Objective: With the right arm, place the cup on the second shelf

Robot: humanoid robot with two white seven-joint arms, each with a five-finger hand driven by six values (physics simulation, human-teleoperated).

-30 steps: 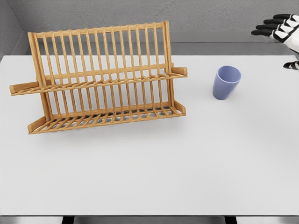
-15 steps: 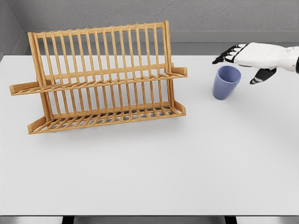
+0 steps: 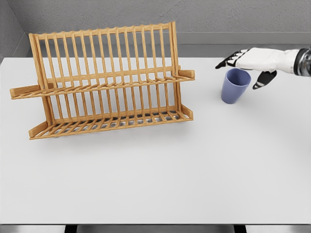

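The blue cup [image 3: 235, 86] stands upright on the white table [image 3: 160, 170], well to the right of the wooden dish rack [image 3: 104, 82] and apart from it, its open mouth facing up; the right hand [image 3: 250, 60] reaches in from the right edge and hangs just behind and above the cup's rim, palm turned down, its dark-tipped fingers [image 3: 227, 62] stretched out to the left past the cup and its thumb [image 3: 263, 79] hanging down just beside the cup's right side; the hand is loose and spread, grasping nothing, and whether the thumb touches the cup cannot be told; the rack stands on the left half of the table with two slatted shelves, one above the other, and both shelves carry nothing; the left arm does not show
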